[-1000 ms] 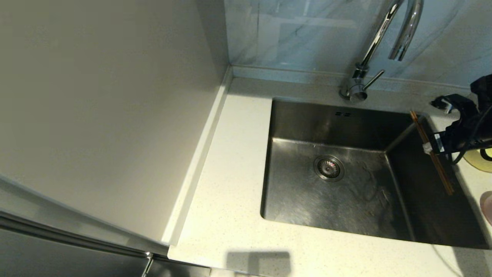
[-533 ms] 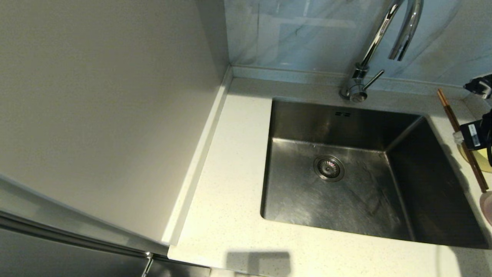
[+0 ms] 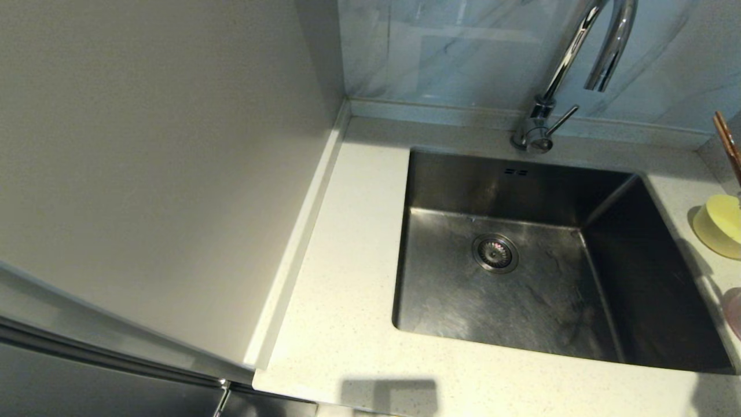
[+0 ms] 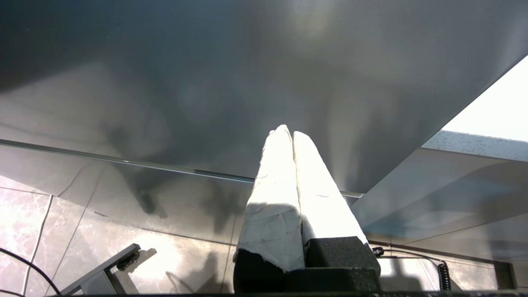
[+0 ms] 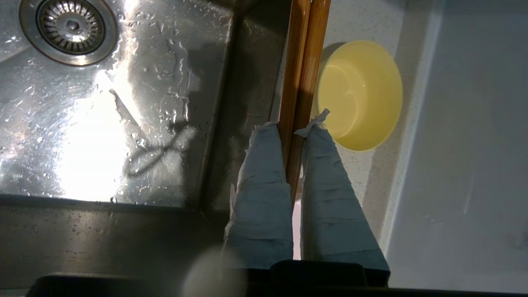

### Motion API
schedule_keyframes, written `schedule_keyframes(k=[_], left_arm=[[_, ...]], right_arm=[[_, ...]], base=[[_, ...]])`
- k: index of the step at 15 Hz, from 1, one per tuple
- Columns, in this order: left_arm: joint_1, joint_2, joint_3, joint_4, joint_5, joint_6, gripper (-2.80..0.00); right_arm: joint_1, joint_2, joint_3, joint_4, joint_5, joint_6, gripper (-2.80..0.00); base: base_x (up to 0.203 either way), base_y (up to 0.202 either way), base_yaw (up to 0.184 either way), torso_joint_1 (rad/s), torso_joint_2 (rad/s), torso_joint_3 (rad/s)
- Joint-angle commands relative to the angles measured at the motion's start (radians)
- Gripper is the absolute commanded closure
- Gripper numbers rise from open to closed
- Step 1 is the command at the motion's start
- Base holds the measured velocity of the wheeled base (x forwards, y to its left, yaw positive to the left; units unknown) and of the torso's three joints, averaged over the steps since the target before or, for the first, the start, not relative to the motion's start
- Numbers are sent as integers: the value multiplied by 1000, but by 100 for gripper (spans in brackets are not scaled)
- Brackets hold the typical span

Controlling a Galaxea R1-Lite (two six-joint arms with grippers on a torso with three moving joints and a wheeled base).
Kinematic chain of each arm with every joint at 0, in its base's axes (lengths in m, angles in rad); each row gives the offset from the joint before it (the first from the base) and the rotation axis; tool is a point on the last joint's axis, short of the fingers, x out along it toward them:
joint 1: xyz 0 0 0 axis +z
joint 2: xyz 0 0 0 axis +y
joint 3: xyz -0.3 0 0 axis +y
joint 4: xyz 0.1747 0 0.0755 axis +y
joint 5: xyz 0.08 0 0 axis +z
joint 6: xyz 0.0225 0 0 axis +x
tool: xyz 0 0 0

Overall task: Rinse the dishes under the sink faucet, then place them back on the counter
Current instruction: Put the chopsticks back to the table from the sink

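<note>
The brown chopsticks point(image 5: 303, 62) are clamped between the taped fingers point(image 5: 264, 165) of my right gripper point(image 5: 292, 128), held above the counter strip between the sink's right wall and the yellow bowl point(image 5: 363, 95). In the head view only the chopsticks' far end point(image 3: 728, 139) shows at the right edge; the gripper itself is out of that view. The yellow bowl point(image 3: 721, 226) and a sliver of the pink bowl point(image 3: 734, 310) sit on the counter point(image 3: 347, 260) right of the sink point(image 3: 654, 278). The faucet point(image 3: 579, 58) stands behind the sink. My left gripper point(image 4: 288, 133) is shut and empty, down by a dark cabinet front.
The sink floor is wet, with water drops around the drain strainer point(image 3: 495, 253). A tall pale panel point(image 3: 162, 162) walls off the counter's left side. The blue-grey wall panel point(image 3: 451, 52) rises behind the faucet, whose thin lever point(image 3: 561, 120) points to the right.
My right gripper has carried the chopsticks to the right, from over the sink's right edge to beyond the head view's edge. The yellow bowl is now uncovered.
</note>
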Motion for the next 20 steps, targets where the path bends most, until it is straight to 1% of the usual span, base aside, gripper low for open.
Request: schedule_keyframes(k=[1,2,4,6,7,10,15,17,18,20], left_arm=[[0,-3,0,0,1,-1,0],[0,-3,0,0,1,-1,0],[0,-3,0,1,1,-1,0],[0,-3,0,0,1,-1,0],[0,-3,0,0,1,-1,0],[0,-3,0,0,1,-1,0],[0,-3,0,0,1,-1,0],[0,-3,0,0,1,-1,0],[0,-3,0,0,1,-1,0],[0,-3,0,0,1,-1,0]], right_arm=[[0,-29,0,0,-5,-1,0],[0,-29,-3,-6,-8,-1,0],[-3,-24,2,-83,-16,-1,0],[-3,-4,1,-154,-48,-4,0],[-6,3,-4,-180,-59,-12,0],[-26,20,-2,-270,-68,-77,0],[-36,40,2,-280,-65,-75,0],[-86,63,-8,-281,-67,-88,0],[-120,75,-10,-280,-68,-143,0],[-196,98,-14,-281,-77,-305,0]], base=[[0,0,0,0,0,0],[0,0,0,0,0,0],[0,0,0,0,0,0],[0,0,0,0,0,0],[0,0,0,0,0,0],[0,0,0,0,0,0],[0,0,0,0,0,0],[0,0,0,0,0,0],[0,0,0,0,0,0],[0,0,0,0,0,0]])
